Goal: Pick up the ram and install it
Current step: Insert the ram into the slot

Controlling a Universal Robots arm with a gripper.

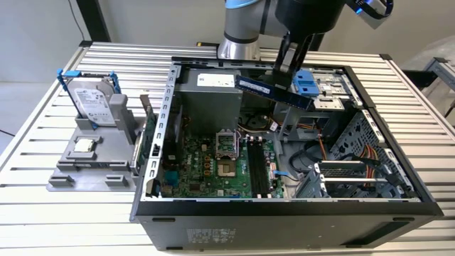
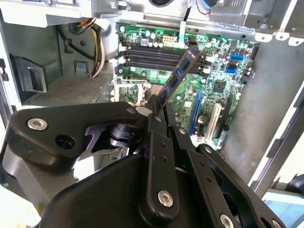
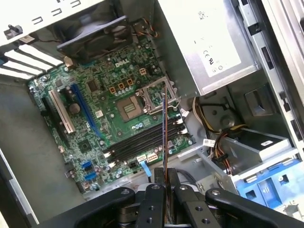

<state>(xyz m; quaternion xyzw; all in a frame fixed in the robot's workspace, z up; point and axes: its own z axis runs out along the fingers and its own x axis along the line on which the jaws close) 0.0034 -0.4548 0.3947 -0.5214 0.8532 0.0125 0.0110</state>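
The ram [image 1: 257, 87] is a long thin dark stick with black chips, held in the air above the open computer case. My gripper [image 1: 286, 80] is shut on it near its middle, and the stick slopes down toward the exterior view's right. It hangs well above the motherboard. In the second wrist view the ram [image 2: 183, 69] juts out from the gripper [image 2: 159, 102] over the black memory slots [image 2: 152, 54]. In the first wrist view the ram [image 3: 165, 133] appears edge-on, rising from the gripper [image 3: 166, 175] across the slots [image 3: 142, 142].
On the exterior view's left, a grey fixture [image 1: 67, 178] holds a silver hard drive with a blue bracket [image 1: 96, 104] and a small square processor chip [image 1: 85, 144]. Inside the case are the power supply [image 1: 210, 90], the processor socket [image 1: 226, 141], coloured cables [image 1: 370, 157] and the drive cage [image 1: 323, 88].
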